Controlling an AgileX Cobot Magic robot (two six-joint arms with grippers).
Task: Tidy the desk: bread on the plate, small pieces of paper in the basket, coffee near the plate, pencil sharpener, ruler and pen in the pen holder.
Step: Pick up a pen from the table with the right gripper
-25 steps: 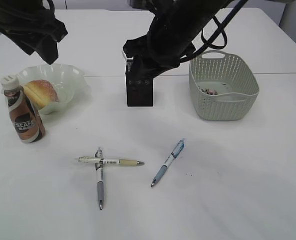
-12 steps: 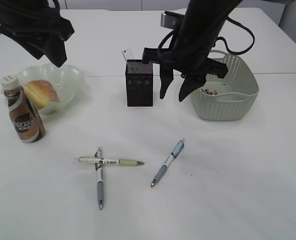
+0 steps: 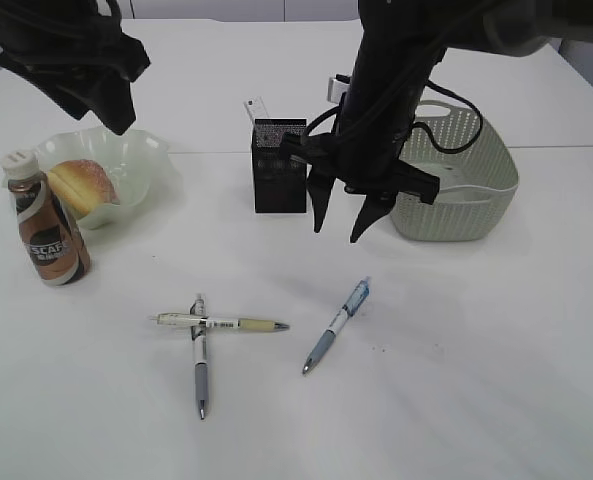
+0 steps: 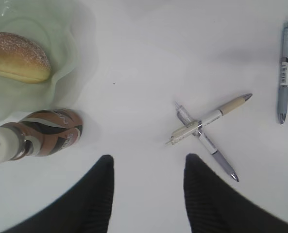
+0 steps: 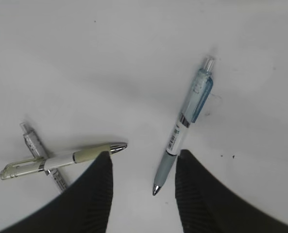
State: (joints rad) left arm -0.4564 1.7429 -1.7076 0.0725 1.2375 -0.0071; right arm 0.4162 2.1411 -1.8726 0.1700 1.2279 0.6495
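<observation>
My right gripper is open and empty. It hangs above the table between the black pen holder and a blue pen, which shows between its fingers in the right wrist view. Two crossed pens lie at front centre: a beige one over a grey one. The bread lies on the pale green plate, with the coffee bottle beside it. My left gripper is open and empty, high above the plate.
A pale green basket with small bits inside stands at the right, behind my right arm. A white ruler end sticks up out of the pen holder.
My right gripper has moved from over the pen holder, forward and down toward the blue pen. The left arm has barely shifted.
</observation>
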